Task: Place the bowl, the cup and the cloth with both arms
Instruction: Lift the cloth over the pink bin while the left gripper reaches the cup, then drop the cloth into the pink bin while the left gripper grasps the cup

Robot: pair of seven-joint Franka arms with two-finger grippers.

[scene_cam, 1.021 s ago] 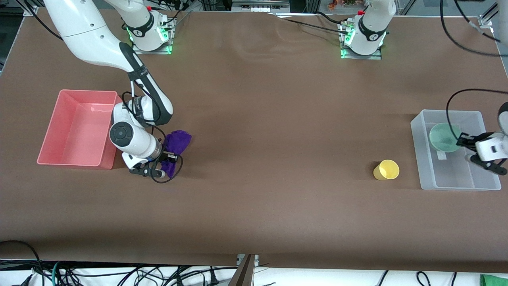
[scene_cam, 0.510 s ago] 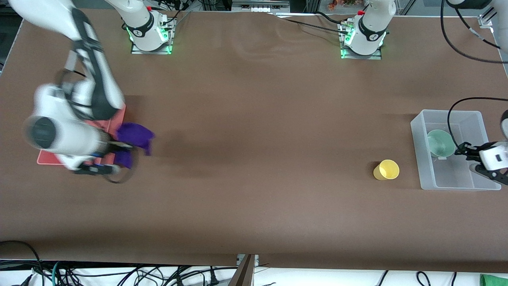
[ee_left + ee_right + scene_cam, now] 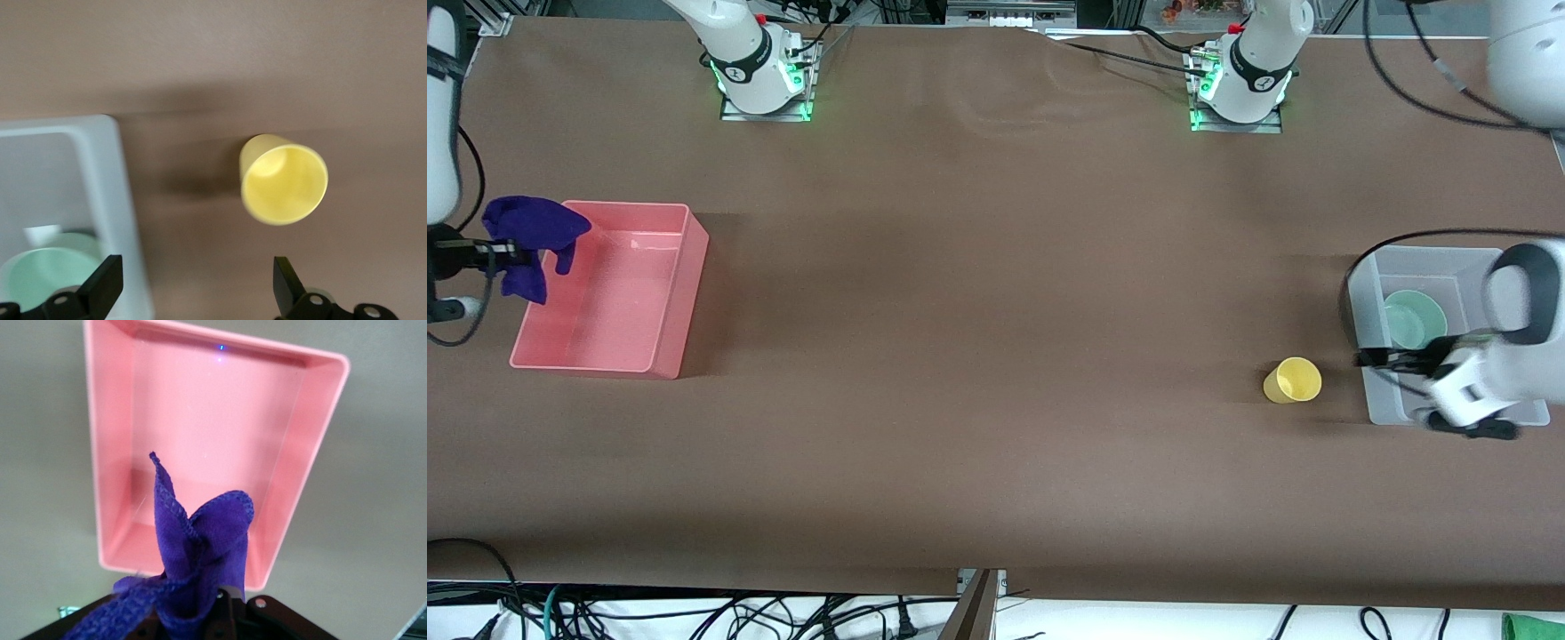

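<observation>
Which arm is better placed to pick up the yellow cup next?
Left. The left gripper is open, empty, over the clear bin edge beside the cup. The right gripper holds the cloth at the pink bin.

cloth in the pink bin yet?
Not yet. The cloth hangs bunched from the right tool, above the pink bin rim; the bin's floor shows bare in the right wrist view.

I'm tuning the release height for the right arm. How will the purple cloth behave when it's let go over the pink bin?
Probably floppy: the cloth droops in folds from the right gripper, shut on it. It looks light, so it should drop softly, not bounce. One hanging corner lies at the pink bin's rim, so part might drape over the wall.
</observation>
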